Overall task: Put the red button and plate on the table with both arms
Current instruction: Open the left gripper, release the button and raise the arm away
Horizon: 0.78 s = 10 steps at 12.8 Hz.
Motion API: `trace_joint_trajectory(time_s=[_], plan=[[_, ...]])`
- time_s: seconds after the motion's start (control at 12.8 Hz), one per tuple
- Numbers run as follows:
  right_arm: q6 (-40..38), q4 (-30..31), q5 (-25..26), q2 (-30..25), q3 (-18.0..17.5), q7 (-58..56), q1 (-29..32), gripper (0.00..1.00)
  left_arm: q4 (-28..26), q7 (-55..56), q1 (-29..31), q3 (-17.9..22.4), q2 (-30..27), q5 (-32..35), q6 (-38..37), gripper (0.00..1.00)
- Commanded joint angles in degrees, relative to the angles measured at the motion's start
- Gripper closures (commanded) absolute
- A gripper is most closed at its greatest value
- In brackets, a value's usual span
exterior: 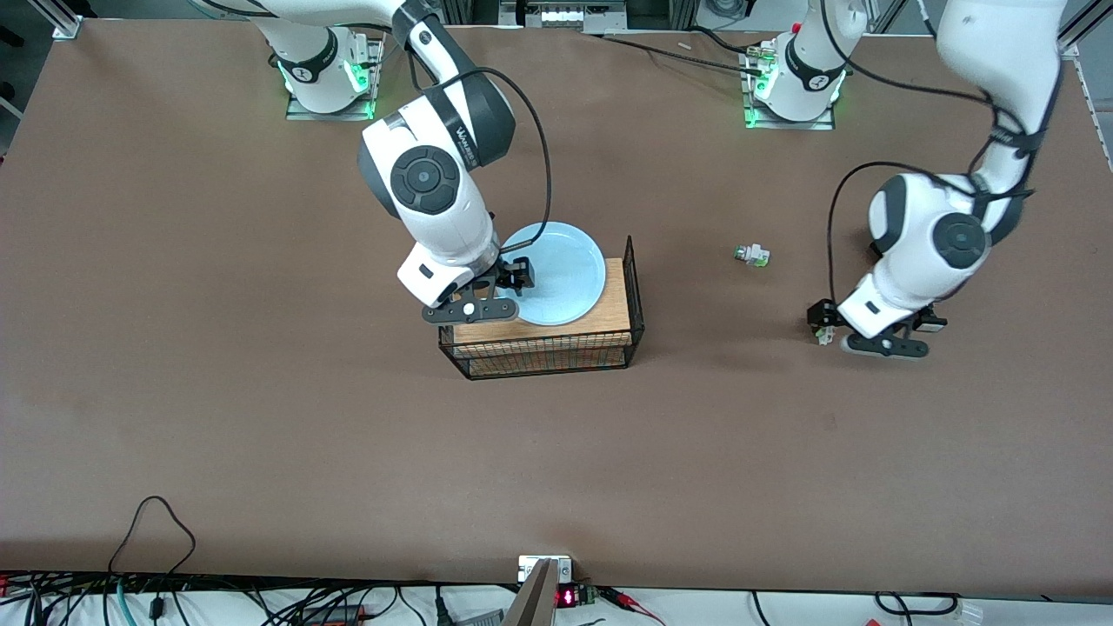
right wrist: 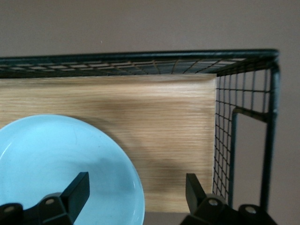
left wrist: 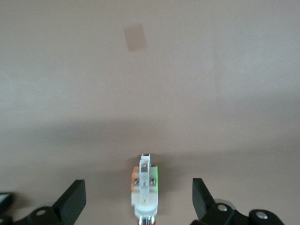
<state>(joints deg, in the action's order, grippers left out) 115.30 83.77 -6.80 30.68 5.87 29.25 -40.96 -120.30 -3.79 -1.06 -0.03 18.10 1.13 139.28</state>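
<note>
The red button [exterior: 823,336] lies on the brown table [exterior: 261,417] toward the left arm's end. In the left wrist view it [left wrist: 145,187] shows a whitish body with green and orange bits and a red cap at one end. My left gripper [exterior: 822,323] is low over it, open, with one finger on each side and not touching it [left wrist: 139,199]. The light blue plate [exterior: 565,269] rests on the wood-topped wire rack [exterior: 539,348]. My right gripper [exterior: 520,276] is open over the plate's rim [right wrist: 136,192], one finger over the plate [right wrist: 61,159], the other over the wood [right wrist: 173,117].
A white-green part without a red cap [exterior: 752,255] lies on the table between the rack and the left gripper, farther from the front camera than the button. The rack's black wire wall [right wrist: 243,140] rises beside the right gripper. Cables run along the table's front edge.
</note>
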Motion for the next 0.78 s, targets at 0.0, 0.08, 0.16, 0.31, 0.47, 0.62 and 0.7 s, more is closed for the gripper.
trace_joint_trajectory(time_s=[0.0, 0.08, 0.16, 0.31, 0.47, 0.62, 0.7], plan=[[1.32, 0.34, 0.73, 1.13, -0.33, -0.51, -1.39, 0.09, 14.0, -0.6, -0.17, -0.33, -1.31, -1.57, -18.46, 0.0], [2.37, 0.51, 0.73, 1.92, -0.33, -0.51, -1.66, 0.09, 17.78, -0.6, -0.17, -0.24, -1.05, -1.57, -22.7, 0.0], [2.73, 0.51, 1.0, 2.45, -0.25, -0.51, -1.92, 0.09, 19.91, -0.52, -0.17, -0.24, -1.05, -1.57, -24.74, 0.0], [2.73, 0.51, 1.87, 2.81, -0.25, -0.51, -2.1, 0.11, 23.34, -0.6, 0.0, -0.15, -1.13, -1.57, -26.86, 0.0], [2.73, 0.78, 1.88, 2.81, -0.25, -0.51, -2.19, 0.14, 28.95, -0.6, 0.01, 0.03, -1.05, -1.31, -32.2, 0.0], [2.38, 0.78, 1.88, 2.81, -0.33, -0.43, -2.02, 0.24, 34.23, 0.27, 0.01, 0.29, -1.13, -1.22, -37.82, 0.0], [1.95, 0.78, 1.88, 2.81, -0.25, -0.43, -2.1, 0.35, 36.52, 1.15, 0.18, 0.29, -1.31, -1.13, -40.29, 0.0]])
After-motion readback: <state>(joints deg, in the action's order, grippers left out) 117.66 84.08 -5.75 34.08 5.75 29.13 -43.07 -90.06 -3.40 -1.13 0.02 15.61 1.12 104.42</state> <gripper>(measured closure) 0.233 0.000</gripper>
